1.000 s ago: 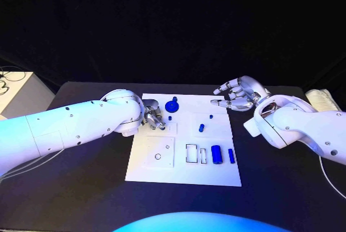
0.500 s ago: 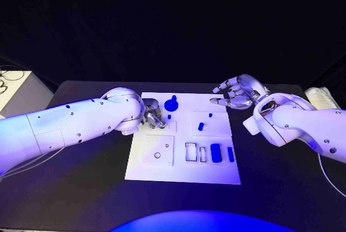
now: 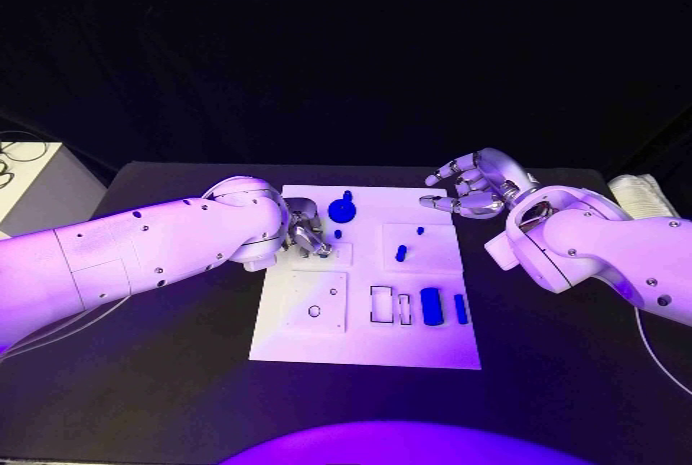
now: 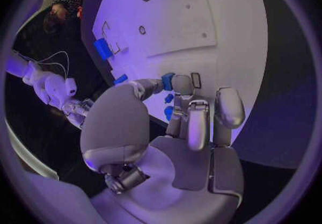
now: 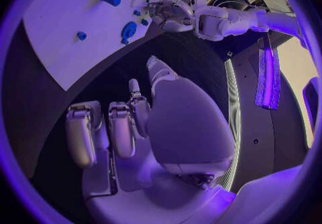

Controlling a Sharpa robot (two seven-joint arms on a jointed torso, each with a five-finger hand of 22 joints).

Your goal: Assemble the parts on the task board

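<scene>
Little is shifting since the earlier frames: both hands are keeping their places.

Head view: the board is lying mid-tabletop. At its 10 o'clock the left hand is hovering low over the board, fingers bunched. At 12 o'clock a round part is sitting; near centre a small peg; at 4 o'clock a block and a bar are lying side by side. The right hand is hovering off the board's 1 o'clock corner, fingers curled loosely, holding nothing.

Left wrist view: the left hand is pinching a small part above the board.

Right wrist view: the right hand is hanging over dark tabletop, fingers apart and empty.
</scene>
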